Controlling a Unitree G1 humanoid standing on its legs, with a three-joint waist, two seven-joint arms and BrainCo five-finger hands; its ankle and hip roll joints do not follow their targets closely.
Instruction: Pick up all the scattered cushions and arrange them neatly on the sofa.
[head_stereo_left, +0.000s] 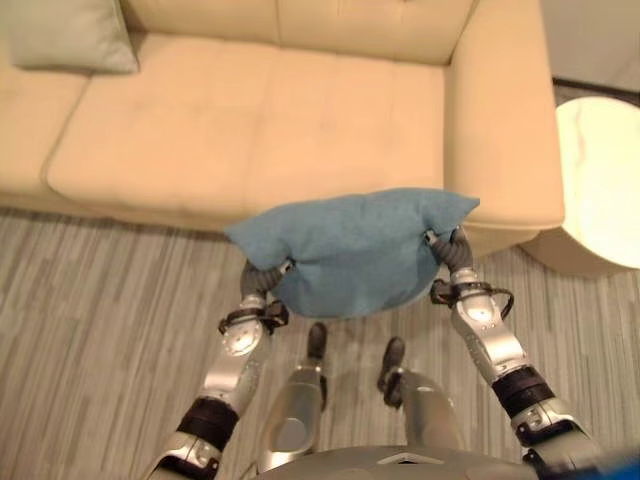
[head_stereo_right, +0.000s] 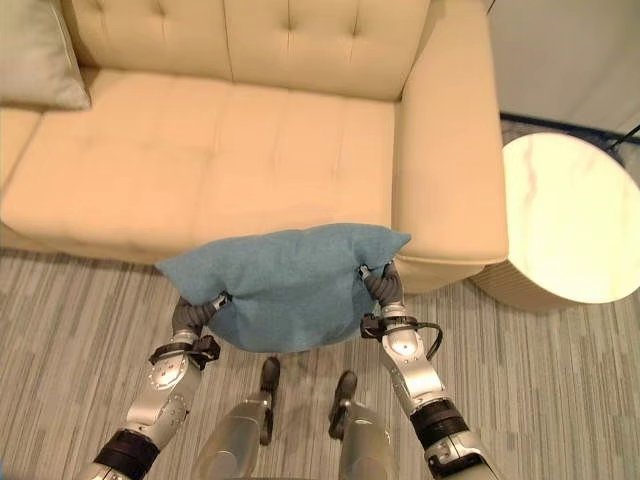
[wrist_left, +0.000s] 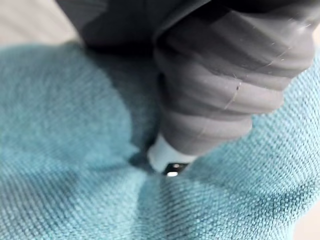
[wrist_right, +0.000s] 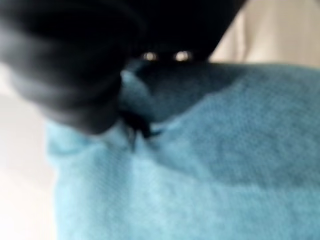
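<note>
A blue cushion (head_stereo_left: 350, 250) hangs in the air just in front of the beige sofa (head_stereo_left: 230, 120), near its right armrest (head_stereo_left: 500, 110). My left hand (head_stereo_left: 262, 277) grips the cushion's lower left corner and my right hand (head_stereo_left: 452, 252) grips its right end. At each hand a thumb lies on top and the cloth is bunched. In the left wrist view the dark cover of my left hand (wrist_left: 210, 90) presses into the puckered blue cloth (wrist_left: 65, 150). The right wrist view shows the right hand (wrist_right: 65, 65) against the cushion (wrist_right: 200, 165). A grey-green cushion (head_stereo_left: 70, 35) lies on the sofa's far left.
A round white marble-topped side table (head_stereo_left: 605, 180) stands right of the sofa's armrest. The striped grey floor (head_stereo_left: 90, 330) runs along the sofa's front. The sofa's middle and right seats are bare.
</note>
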